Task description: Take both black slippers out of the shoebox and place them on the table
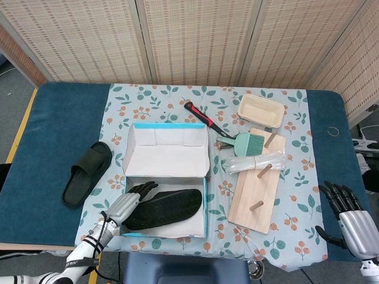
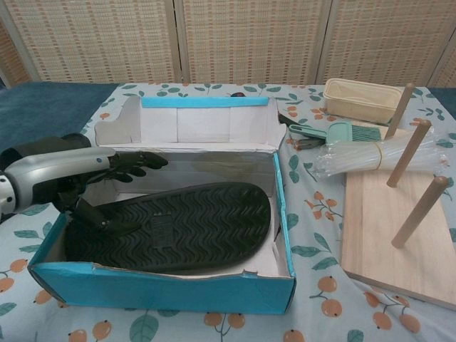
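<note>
Black slipper [image 2: 171, 226] lies sole-up in the shoebox [image 2: 164, 288]; the left hand [image 2: 78, 182] reaches over its 9 o'clock end, fingers spread, grasping nothing. It should close around the slipper's edge before lifting. The right hand [image 1: 349, 216] rests open.

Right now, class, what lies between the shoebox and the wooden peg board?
Floral tablecloth, with the green brush and the plastic-wrapped sticks reaching over it, separates the shoebox from the wooden peg board; the head view shows it best.

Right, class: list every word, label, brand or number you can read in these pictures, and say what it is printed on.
None can be read. The shoebox, both slippers, the tablecloth and the tools carry no legible text. A small raised patch on the sole in the box is too blurred to read.
</note>
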Tool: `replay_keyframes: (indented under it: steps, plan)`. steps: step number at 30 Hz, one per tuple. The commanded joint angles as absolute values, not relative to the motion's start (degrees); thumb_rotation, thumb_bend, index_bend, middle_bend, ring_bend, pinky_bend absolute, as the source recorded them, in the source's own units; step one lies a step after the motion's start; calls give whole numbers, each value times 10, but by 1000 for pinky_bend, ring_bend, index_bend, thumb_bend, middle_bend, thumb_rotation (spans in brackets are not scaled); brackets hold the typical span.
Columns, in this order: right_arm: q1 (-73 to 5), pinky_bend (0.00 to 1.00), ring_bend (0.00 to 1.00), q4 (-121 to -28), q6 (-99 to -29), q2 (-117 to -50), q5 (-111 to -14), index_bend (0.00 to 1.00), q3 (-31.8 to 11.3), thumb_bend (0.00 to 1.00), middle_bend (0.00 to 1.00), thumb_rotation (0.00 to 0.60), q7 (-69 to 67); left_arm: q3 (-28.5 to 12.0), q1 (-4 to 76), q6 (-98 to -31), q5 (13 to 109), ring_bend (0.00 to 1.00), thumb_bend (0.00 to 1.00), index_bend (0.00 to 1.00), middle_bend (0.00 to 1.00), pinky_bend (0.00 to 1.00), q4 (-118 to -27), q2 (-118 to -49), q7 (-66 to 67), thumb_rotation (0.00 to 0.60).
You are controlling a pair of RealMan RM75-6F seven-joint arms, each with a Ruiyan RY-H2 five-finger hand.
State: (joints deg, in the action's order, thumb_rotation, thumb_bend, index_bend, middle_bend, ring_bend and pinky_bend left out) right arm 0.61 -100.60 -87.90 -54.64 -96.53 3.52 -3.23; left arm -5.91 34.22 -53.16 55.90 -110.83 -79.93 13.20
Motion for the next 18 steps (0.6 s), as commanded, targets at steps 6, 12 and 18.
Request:
replay_keyframes:
  steps: [6, 12, 18]
  plan:
    - [4, 0, 0, -1006, -873, -549, -963, 0, 35, 147, 0, 600, -27, -41, 423, -469, 410, 1, 348, 103, 34, 86, -1123, -773, 207, 600]
    - [4, 0, 0, -1007, -873, -550, -959, 0, 33, 147, 0, 600, -24, -26, 450, -476, 383, 128, 349, 242, 249, 97, -1131, -763, 229, 600]
    - [4, 0, 0, -1008, -872, -550, -957, 0, 32, 150, 0, 600, -22, -13, 461, -500, 381, 262, 417, 489, 427, 143, -1131, -771, 244, 600]
